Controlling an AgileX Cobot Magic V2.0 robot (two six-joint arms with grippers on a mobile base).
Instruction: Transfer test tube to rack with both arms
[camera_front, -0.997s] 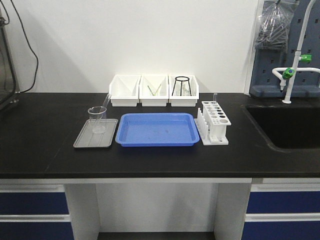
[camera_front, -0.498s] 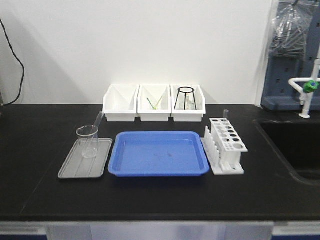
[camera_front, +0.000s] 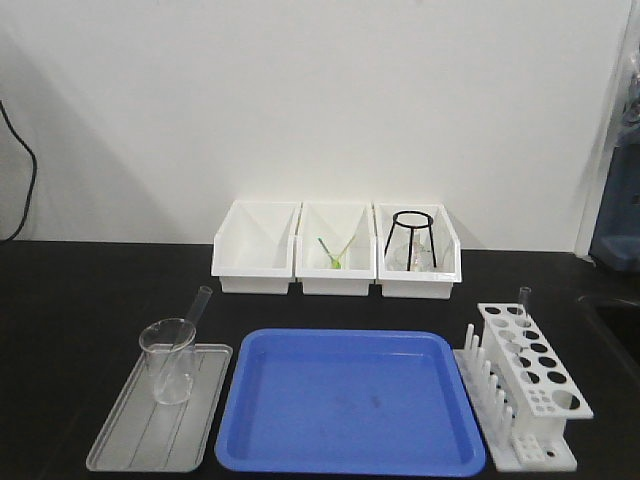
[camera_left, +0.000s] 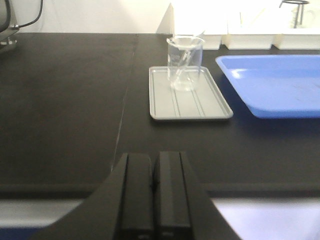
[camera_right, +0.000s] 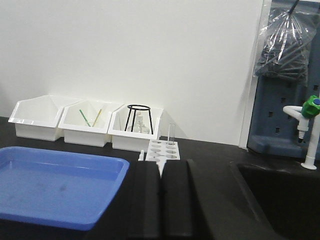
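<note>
The test tube (camera_left: 183, 59) is leaning in the beaker (camera_left: 196, 75) at upper centre, well above the left gripper (camera_left: 155, 192), whose fingers are pressing together. The right gripper (camera_right: 160, 200) is sitting likewise pressed together, just below the rack (camera_right: 162, 149).

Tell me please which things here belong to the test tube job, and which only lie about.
For the job: test tube, leaning in the beaker; rack; left gripper and right gripper, both shut.

Lying about: beaker, grey tray, blue tray, three white bins, black tripod.

The tray (camera_front: 350, 400) is blue, the rack (camera_front: 527, 368) white (rows of holes).
</note>
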